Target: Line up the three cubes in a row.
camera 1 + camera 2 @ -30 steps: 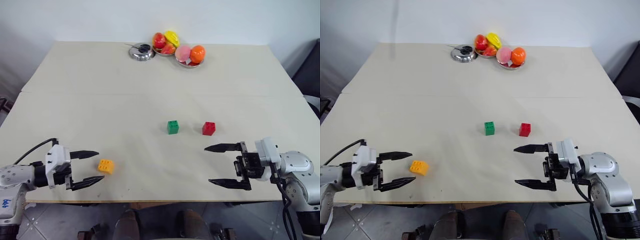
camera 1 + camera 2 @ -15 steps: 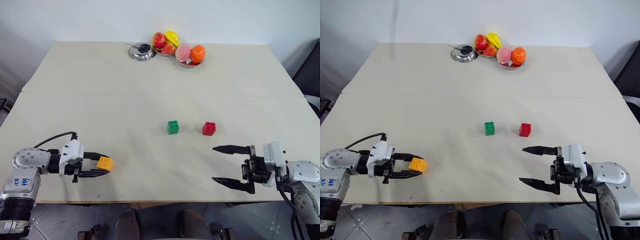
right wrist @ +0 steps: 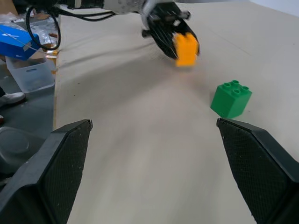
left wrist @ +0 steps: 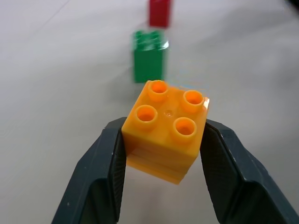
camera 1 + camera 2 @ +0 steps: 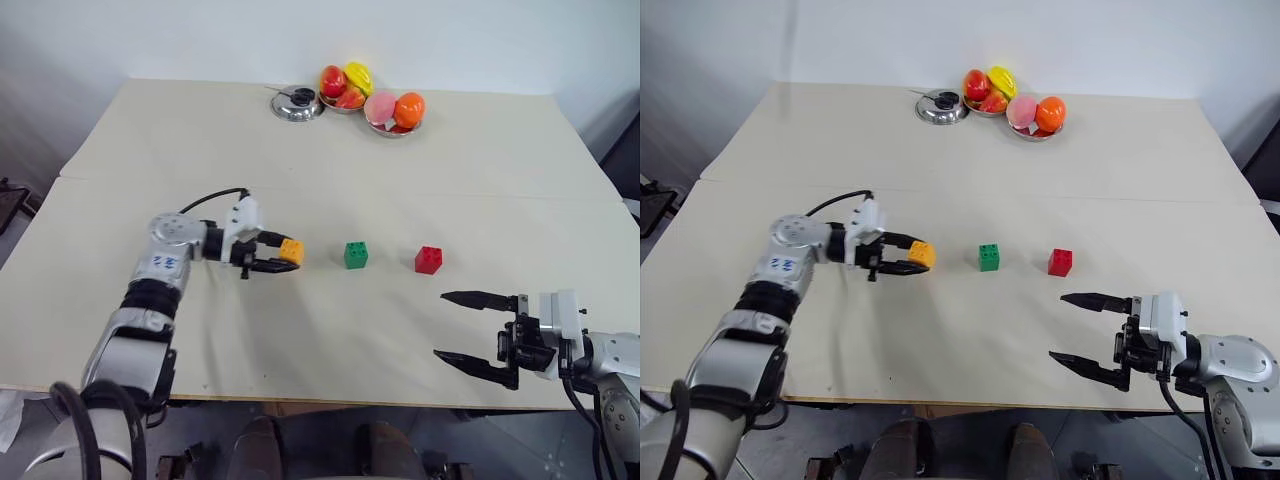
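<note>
In my left wrist view the red brick (image 4: 160, 12) is blurred and cut by the picture's edge, so I cannot tell its studs. My two fingers (image 4: 100, 177) cover the side faces of the orange-yellow brick (image 4: 166, 126), and whether its underside touches the table (image 4: 56, 84) I cannot tell. At the table's far edge, the fruit in the steel bowls (image 5: 372, 95) is too small to name. In my right wrist view the orange-yellow brick is smeared.

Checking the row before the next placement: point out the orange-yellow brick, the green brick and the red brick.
orange-yellow brick (image 4: 166, 128), left wrist view, on its studded top face.
green brick (image 5: 355, 255), left eye view, on its front face.
red brick (image 5: 428, 260), left eye view, on its front face.
</note>
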Action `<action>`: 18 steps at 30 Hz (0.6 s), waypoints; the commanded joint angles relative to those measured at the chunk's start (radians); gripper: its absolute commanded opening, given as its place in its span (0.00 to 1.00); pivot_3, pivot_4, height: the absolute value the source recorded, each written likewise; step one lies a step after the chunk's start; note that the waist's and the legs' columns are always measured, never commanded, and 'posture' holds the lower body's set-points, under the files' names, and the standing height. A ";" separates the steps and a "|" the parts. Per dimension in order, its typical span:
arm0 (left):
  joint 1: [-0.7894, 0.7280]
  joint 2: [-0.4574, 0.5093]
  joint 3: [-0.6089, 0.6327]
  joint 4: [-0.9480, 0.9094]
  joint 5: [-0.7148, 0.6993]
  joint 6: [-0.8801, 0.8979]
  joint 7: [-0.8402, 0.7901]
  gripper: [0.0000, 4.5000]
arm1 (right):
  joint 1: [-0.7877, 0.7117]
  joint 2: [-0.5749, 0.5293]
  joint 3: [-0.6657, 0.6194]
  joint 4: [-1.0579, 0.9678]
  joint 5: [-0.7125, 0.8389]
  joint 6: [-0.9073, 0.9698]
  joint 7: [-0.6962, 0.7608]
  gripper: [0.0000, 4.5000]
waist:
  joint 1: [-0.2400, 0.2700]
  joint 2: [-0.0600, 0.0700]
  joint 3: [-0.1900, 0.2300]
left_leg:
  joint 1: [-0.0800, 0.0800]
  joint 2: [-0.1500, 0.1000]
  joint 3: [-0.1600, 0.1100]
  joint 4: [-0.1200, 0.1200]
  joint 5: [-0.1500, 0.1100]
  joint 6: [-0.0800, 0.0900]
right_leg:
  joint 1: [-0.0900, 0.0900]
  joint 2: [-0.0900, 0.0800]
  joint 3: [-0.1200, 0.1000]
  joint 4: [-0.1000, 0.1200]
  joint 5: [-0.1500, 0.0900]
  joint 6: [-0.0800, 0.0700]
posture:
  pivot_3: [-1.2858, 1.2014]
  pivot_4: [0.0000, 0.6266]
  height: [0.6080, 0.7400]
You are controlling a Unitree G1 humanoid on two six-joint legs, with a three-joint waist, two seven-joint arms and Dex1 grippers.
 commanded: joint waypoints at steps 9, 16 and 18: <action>-0.140 -0.068 0.029 0.268 0.104 -0.086 0.122 0.43 | 0.114 0.051 -0.061 -0.134 -0.004 -0.035 -0.121 1.00 | 0.002 -0.001 0.000 | 0.000 0.000 0.000 0.000 0.000 0.000 | 0.000 0.000 0.000 0.000 0.000 0.000 | 0.52 0.24 1.00; -0.134 -0.077 0.039 0.277 0.123 -0.092 0.087 0.43 | 0.133 0.049 -0.062 -0.146 -0.004 -0.045 -0.145 1.00 | 0.004 -0.001 0.000 | 0.000 0.000 0.000 -0.001 0.000 0.000 | 0.000 0.000 0.000 0.000 0.000 0.000 | 0.52 0.24 1.00; -0.131 -0.074 0.052 0.278 0.119 -0.085 0.066 0.51 | 0.132 0.048 -0.059 -0.146 -0.003 -0.048 -0.149 1.00 | 0.004 -0.001 0.000 | 0.000 0.000 0.000 -0.001 0.000 0.000 | 0.000 0.000 0.000 0.000 0.000 0.000 | 0.52 0.24 1.00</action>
